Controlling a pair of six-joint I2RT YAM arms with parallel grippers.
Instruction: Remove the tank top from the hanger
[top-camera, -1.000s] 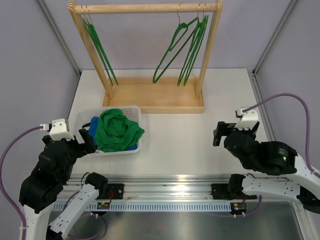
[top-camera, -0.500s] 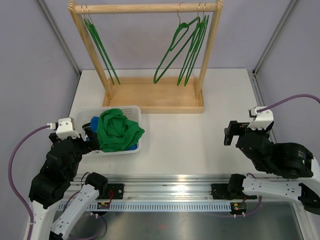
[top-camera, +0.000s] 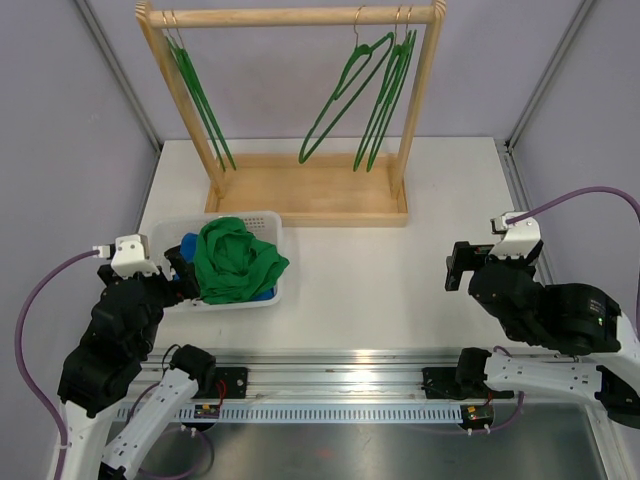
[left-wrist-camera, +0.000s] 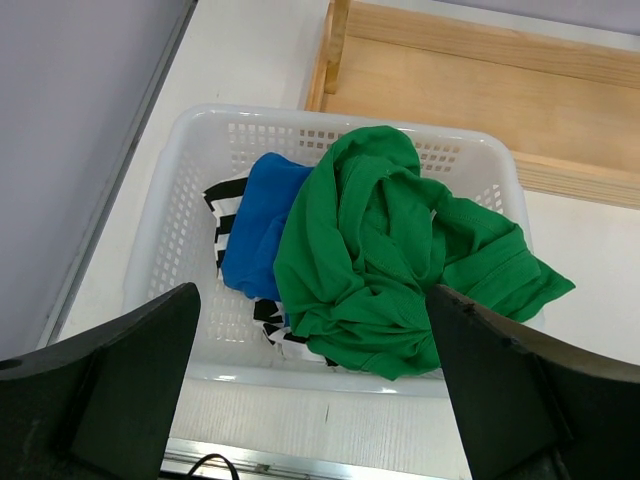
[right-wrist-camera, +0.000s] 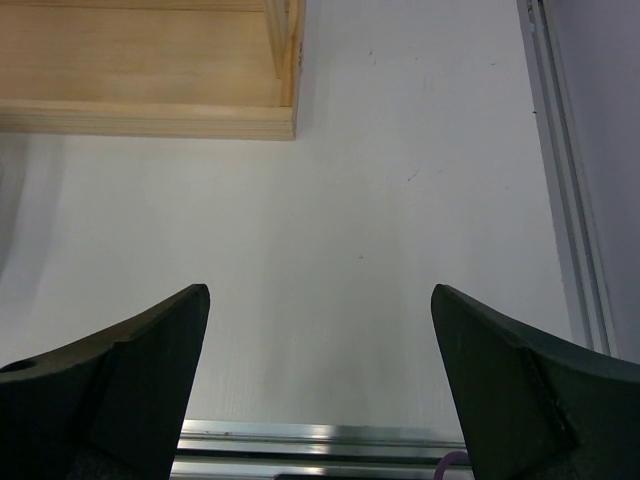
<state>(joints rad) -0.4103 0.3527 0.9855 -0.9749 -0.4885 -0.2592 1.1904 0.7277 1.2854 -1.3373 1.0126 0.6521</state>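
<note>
The green tank top (top-camera: 238, 260) lies crumpled in a white basket (top-camera: 262, 218), off any hanger; it also shows in the left wrist view (left-wrist-camera: 390, 250). Bare green hangers hang on the wooden rack, one group at the left (top-camera: 200, 95) and several at the right (top-camera: 345, 90). My left gripper (top-camera: 180, 270) is open and empty, at the basket's near left edge; in its wrist view (left-wrist-camera: 312, 295) the jaws stand wide apart over the basket's (left-wrist-camera: 180, 160) front rim. My right gripper (top-camera: 458, 268) is open and empty above bare table at the right (right-wrist-camera: 320, 290).
A blue garment (left-wrist-camera: 255, 225) and a black-and-white striped one (left-wrist-camera: 225, 205) lie under the tank top in the basket. The wooden rack's base (top-camera: 310, 195) stands at the back; its corner shows in the right wrist view (right-wrist-camera: 200, 100). A metal rail (top-camera: 330, 385) runs along the near edge.
My left arm has moved right toward the basket and my right arm has drawn back to the right. The loose hanger at the rack's right side is swinging.
</note>
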